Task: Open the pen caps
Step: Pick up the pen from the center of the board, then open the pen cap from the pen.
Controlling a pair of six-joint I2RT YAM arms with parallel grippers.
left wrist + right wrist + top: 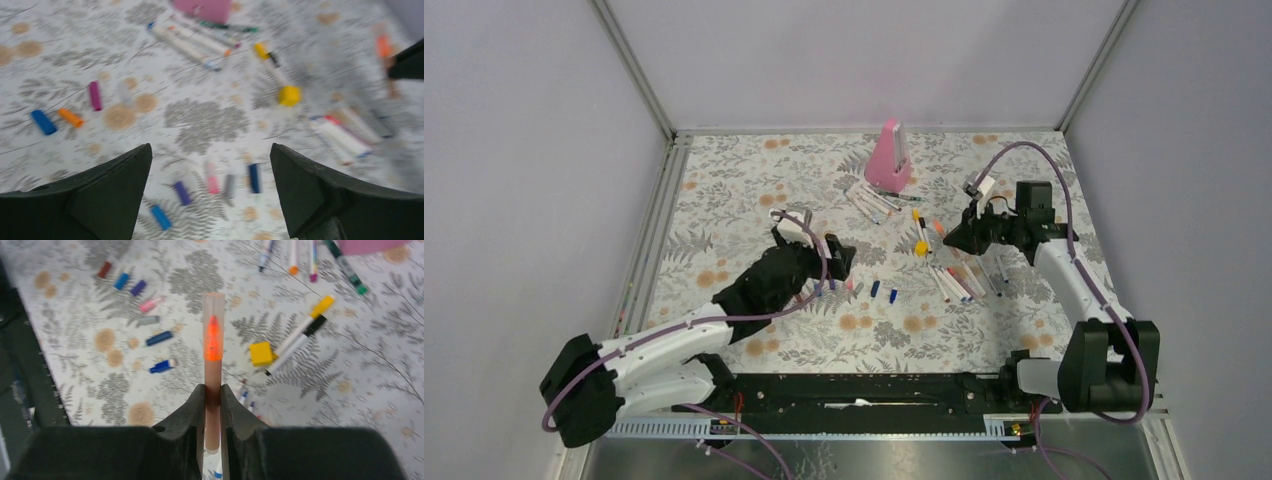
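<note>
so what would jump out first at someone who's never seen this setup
The right gripper is clamped on an orange-tipped pen with a see-through cap, which lies crosswise in its fingers and fills the right wrist view. Under the wide-open left gripper, loose pen caps in blue, orange, purple and pink dot the middle of the flowered table. A tall pink wedge stands at the far edge.

Pink wedge (889,158), seemingly upright, on floral tablecloth (734,190).
</note>
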